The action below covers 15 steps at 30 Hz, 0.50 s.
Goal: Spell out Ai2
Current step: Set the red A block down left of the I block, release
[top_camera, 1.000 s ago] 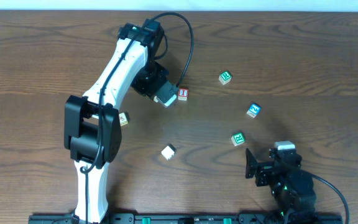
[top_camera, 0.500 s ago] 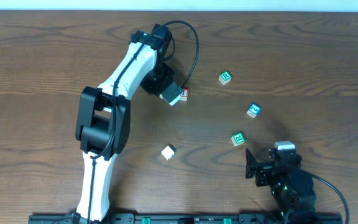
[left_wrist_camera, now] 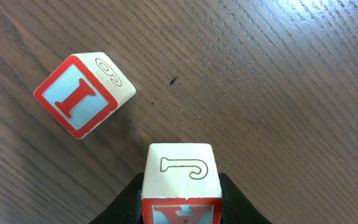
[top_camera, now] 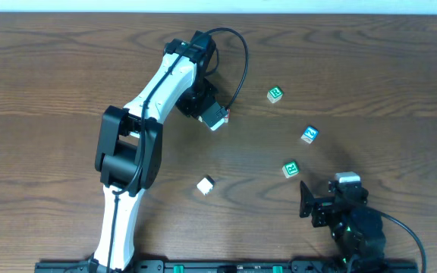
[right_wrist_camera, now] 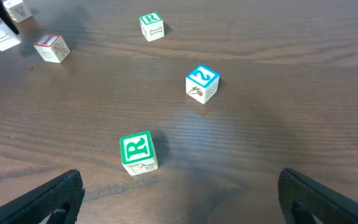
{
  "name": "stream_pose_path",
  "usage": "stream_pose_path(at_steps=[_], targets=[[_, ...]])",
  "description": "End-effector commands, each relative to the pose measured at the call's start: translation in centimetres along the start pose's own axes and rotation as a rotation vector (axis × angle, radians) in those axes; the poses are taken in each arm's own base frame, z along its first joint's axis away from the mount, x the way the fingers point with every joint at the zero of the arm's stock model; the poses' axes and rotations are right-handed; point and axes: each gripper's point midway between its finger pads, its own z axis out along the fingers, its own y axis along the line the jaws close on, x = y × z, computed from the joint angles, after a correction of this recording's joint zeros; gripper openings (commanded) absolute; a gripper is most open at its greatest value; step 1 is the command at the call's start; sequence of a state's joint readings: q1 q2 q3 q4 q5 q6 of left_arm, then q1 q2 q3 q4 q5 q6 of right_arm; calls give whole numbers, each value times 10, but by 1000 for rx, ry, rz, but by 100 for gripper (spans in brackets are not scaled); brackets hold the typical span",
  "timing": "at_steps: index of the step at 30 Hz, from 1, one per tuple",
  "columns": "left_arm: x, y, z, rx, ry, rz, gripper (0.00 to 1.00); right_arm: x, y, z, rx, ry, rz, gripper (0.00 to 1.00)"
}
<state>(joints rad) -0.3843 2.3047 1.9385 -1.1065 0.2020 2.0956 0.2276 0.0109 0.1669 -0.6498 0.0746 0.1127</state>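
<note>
My left gripper (top_camera: 215,119) is shut on the white cube with the red "A" (left_wrist_camera: 181,186), gripping it by its sides. A "J" outline faces up on it. It is held just beside the red "I" cube (left_wrist_camera: 82,93), which stands on the table to its upper left in the left wrist view, with a small gap between them. In the overhead view only an edge of the "I" cube (top_camera: 225,115) shows past the gripper. The blue "2" cube (top_camera: 309,134) stands alone to the right and also shows in the right wrist view (right_wrist_camera: 202,84). My right gripper (right_wrist_camera: 179,199) is open and empty at the front right.
A green-marked cube (top_camera: 275,94) stands at the back right. A second green "R" cube (top_camera: 290,168) stands just ahead of my right gripper (top_camera: 328,199). A plain white cube (top_camera: 205,185) stands front centre. The left arm's cable loops above the "I" cube.
My left arm has swung right with the "A" cube, closing on the "I" cube and now covering most of it from above. The right arm and other cubes have not moved.
</note>
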Motion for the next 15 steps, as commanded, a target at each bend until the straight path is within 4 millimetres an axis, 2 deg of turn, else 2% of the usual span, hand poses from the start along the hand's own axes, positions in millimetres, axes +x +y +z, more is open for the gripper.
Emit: stream_pose_path(at_steps=[1, 8, 15], targets=[[-2, -4, 13, 28, -26, 8, 6, 4, -2, 2, 6, 7, -7, 99], [-5, -2, 19, 21, -47, 8, 6, 4, -2, 2, 6, 6, -7, 99], [3, -4, 29, 42, -14, 8, 6, 4, -2, 2, 6, 7, -6, 99]])
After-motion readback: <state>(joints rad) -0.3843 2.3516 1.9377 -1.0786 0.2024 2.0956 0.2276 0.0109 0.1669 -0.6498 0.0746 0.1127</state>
